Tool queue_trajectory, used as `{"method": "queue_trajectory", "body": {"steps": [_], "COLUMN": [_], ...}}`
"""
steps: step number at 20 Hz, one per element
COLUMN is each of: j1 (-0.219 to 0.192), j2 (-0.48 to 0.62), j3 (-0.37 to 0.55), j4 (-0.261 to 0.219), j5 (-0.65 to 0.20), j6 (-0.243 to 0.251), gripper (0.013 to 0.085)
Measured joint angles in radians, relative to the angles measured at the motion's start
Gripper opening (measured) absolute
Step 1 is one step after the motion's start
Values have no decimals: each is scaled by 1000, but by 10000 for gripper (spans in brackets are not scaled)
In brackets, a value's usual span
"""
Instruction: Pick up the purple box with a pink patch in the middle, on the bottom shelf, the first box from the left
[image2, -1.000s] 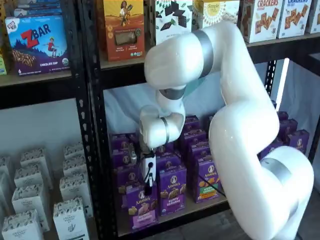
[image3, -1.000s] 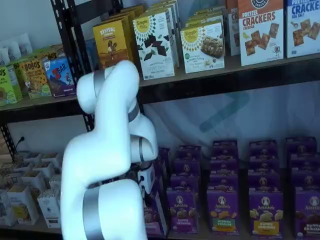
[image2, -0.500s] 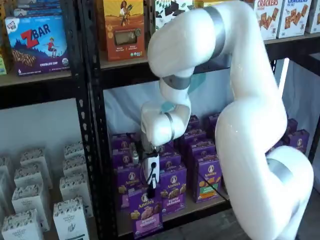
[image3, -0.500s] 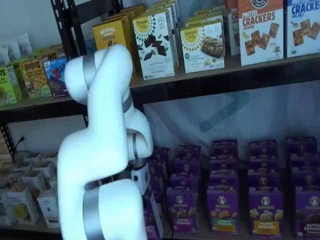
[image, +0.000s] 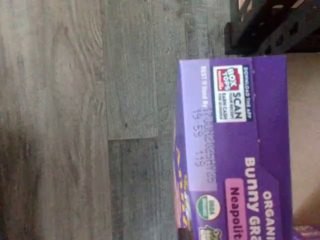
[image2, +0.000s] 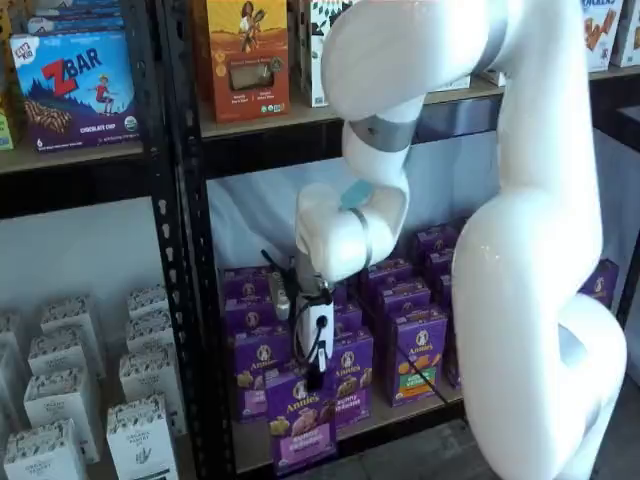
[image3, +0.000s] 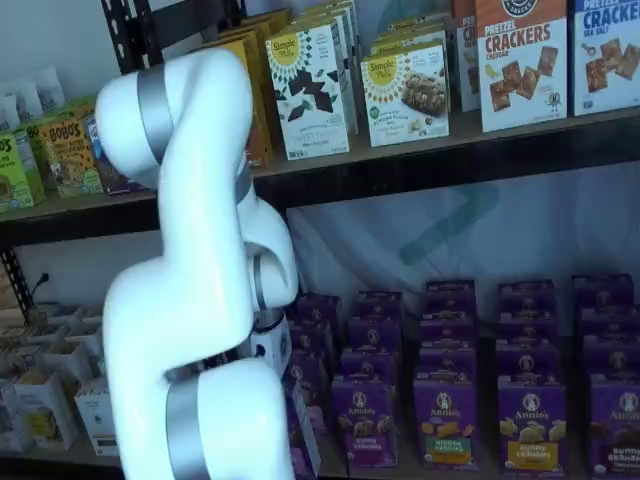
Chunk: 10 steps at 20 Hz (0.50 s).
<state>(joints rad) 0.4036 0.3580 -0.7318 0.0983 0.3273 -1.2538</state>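
The purple box (image2: 300, 428) with a pink band hangs at the left front of the bottom shelf (image2: 392, 414), tilted and out past the black rail. My gripper (image2: 316, 376) comes down onto its top, fingers closed on it. In the wrist view the box (image: 235, 150) fills one side, its top flap with the pink label showing above grey floor planks. In a shelf view my own arm (image3: 200, 300) hides the gripper and the box.
Rows of like purple boxes (image2: 410, 350) stand behind and to the right on the shelf. A black perforated upright (image2: 190, 300) stands just left of the held box. White cartons (image2: 140, 430) fill the bay to the left. Cracker boxes (image3: 520, 60) line the shelf above.
The arm has drawn back from the shelf and its elbow has risen. The held box has come forward and slightly right, out over the front rail.
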Motion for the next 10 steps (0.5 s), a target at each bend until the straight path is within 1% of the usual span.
{"method": "queue_trajectory", "body": {"steps": [6, 10], "j1": [-13, -24], "j2": [-163, -242], "j3": [129, 181], "j4": [-17, 6], "j5": [20, 41], "j6": [4, -25], "gripper": [330, 330]}}
